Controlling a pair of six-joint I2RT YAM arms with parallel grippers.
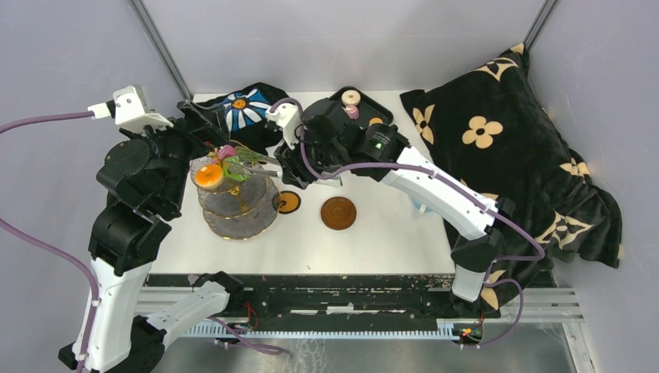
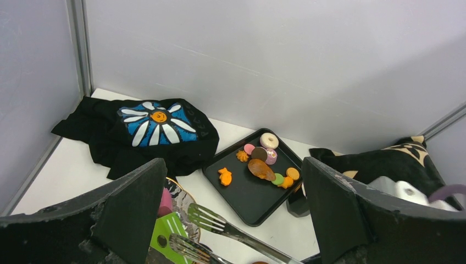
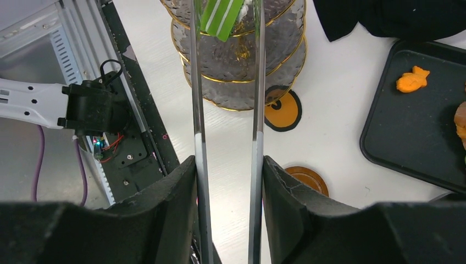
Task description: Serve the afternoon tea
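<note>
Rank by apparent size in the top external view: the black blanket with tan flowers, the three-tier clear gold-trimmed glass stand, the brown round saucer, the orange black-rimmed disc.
1. black blanket with tan flowers
2. three-tier glass stand
3. brown round saucer
4. orange black-rimmed disc, edge hidden by the stand

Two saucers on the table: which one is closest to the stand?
The orange-centred saucer, dark-rimmed, right at the stand's base. The plain brown one lies well apart from it.

A white table (image 1: 388, 241) is enclosed by plain pale grey walls (image 1: 334, 39) joined at metal corner posts (image 1: 159, 47), is evenly lit, and is bordered at the near edge by a scuffed metal rail (image 1: 350, 310).
</note>
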